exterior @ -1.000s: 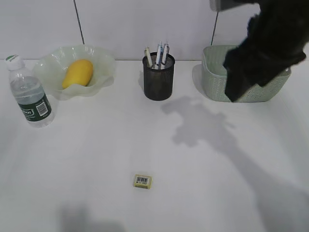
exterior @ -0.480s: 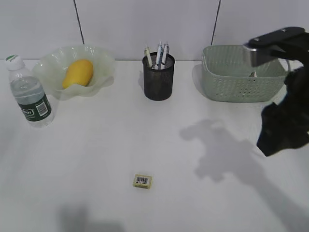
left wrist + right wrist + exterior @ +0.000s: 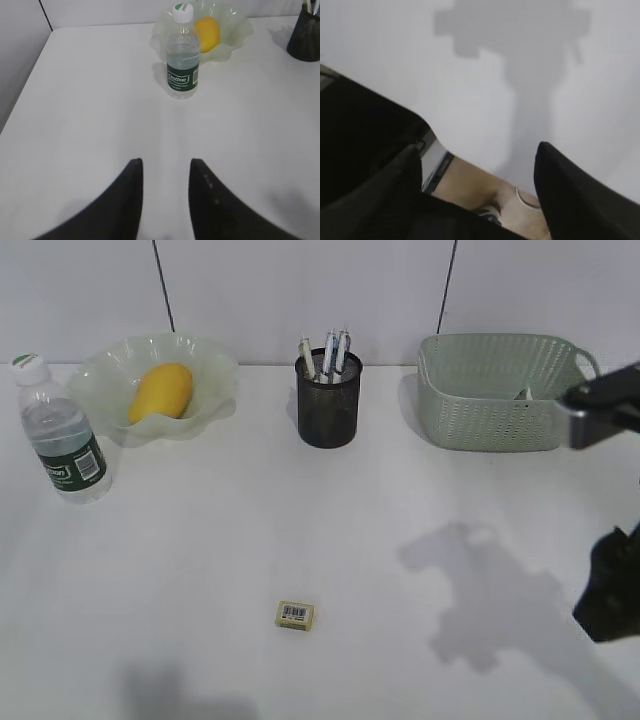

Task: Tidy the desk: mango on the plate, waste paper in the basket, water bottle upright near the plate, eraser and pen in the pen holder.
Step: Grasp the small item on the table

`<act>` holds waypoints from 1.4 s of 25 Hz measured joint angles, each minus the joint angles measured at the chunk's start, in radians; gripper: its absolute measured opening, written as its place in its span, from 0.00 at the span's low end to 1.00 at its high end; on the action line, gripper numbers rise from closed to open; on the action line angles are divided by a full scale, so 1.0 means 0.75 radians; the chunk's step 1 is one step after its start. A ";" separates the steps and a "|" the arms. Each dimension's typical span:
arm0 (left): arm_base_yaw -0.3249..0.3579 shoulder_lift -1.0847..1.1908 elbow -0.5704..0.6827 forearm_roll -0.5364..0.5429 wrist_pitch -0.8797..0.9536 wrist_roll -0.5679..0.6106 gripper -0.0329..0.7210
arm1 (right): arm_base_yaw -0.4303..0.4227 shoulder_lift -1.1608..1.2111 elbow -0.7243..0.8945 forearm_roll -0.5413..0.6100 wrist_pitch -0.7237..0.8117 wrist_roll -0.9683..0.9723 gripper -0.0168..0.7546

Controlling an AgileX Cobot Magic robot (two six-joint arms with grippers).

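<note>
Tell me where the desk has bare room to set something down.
Free: the wide stretch between the water bottle, the eraser and the pen holder; also the front left corner. Crowded: the back row, with plate, pen holder and basket.

Bright, even overhead light; soft arm shadow fell on the desk (image 3: 200,540) at 4 o'clock; rt wrist view blurred.

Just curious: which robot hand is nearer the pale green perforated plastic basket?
Right. The right hand hangs in front of the basket; the left hand sits across the table, facing the bottle.
</note>
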 joint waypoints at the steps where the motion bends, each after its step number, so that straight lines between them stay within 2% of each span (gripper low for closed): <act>1: 0.000 0.000 0.000 0.000 0.000 0.000 0.37 | 0.000 -0.013 0.026 0.000 -0.003 0.000 0.74; 14: 0.000 0.000 0.000 0.000 0.000 0.000 0.37 | 0.000 -0.210 0.309 0.000 -0.027 0.038 0.74; 19: 0.000 0.000 0.000 0.000 0.000 0.000 0.37 | 0.000 -0.416 0.377 -0.003 -0.038 0.054 0.74; 24: 0.000 0.000 0.000 0.000 0.000 0.000 0.37 | 0.000 -0.673 0.388 -0.077 -0.064 0.054 0.74; 35: 0.000 0.000 0.000 0.001 0.000 0.000 0.37 | 0.000 -1.120 0.424 -0.093 -0.055 0.054 0.74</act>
